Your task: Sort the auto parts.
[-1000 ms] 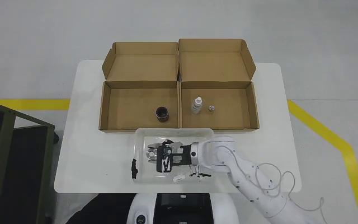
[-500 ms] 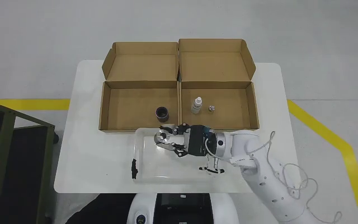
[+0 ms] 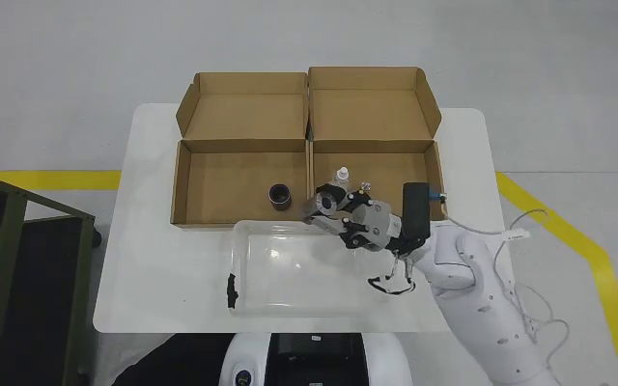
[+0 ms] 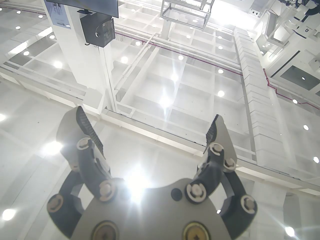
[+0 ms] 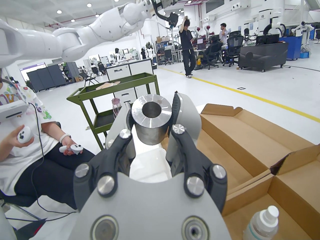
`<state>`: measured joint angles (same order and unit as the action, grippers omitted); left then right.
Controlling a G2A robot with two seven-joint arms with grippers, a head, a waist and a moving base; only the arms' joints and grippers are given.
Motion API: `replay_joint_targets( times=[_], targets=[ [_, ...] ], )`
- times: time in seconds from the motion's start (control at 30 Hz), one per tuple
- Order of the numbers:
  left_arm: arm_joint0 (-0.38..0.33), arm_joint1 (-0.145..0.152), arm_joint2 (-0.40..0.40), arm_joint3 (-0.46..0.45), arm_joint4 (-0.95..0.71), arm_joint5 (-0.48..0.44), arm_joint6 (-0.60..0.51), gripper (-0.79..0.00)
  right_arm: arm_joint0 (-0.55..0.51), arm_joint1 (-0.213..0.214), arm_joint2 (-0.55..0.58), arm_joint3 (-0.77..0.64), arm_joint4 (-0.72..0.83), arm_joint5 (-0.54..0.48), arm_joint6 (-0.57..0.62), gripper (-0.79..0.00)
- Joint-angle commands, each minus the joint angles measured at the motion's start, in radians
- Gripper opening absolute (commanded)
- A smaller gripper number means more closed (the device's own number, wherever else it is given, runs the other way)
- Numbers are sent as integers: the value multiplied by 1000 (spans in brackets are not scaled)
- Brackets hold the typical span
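My right gripper point(image 3: 326, 205) is shut on a silver metal cylinder with a hollow centre point(image 3: 330, 199) point(image 5: 151, 119). It hangs over the front wall where the two cardboard boxes meet. The left box point(image 3: 208, 179) holds a dark ring point(image 3: 280, 197). In the right box point(image 3: 410, 188) stand a small white bottle point(image 3: 340, 177) point(image 5: 262, 222) and a small metal part point(image 3: 366, 184). A clear plastic tray point(image 3: 253, 289) lies in front of the boxes. My left gripper point(image 4: 150, 128) is open, raised high and pointing at the ceiling, with nothing between its fingers.
A small black piece point(image 3: 231, 288) sits at the tray's left edge. Both boxes have their lids folded back toward the far side of the white table point(image 3: 145, 251). A green cart point(image 5: 117, 93) stands beside the table.
My right gripper has lifted out of the clear tray with the metal cylinder and moved toward the boxes, turning as it went.
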<state>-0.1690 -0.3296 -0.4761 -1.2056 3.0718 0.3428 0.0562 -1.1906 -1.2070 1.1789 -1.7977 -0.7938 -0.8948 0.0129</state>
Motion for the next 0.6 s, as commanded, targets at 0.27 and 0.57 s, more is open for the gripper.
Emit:
replay_joint_targets(
  times=[0.27,0.57],
  targets=[
    [0,0,0,0,0,0,0,0,10,3,10,21,88,-10,13,-785],
    [0,0,0,0,0,0,0,0,44,-1,-11,27,5,44,40,-785]
  ],
)
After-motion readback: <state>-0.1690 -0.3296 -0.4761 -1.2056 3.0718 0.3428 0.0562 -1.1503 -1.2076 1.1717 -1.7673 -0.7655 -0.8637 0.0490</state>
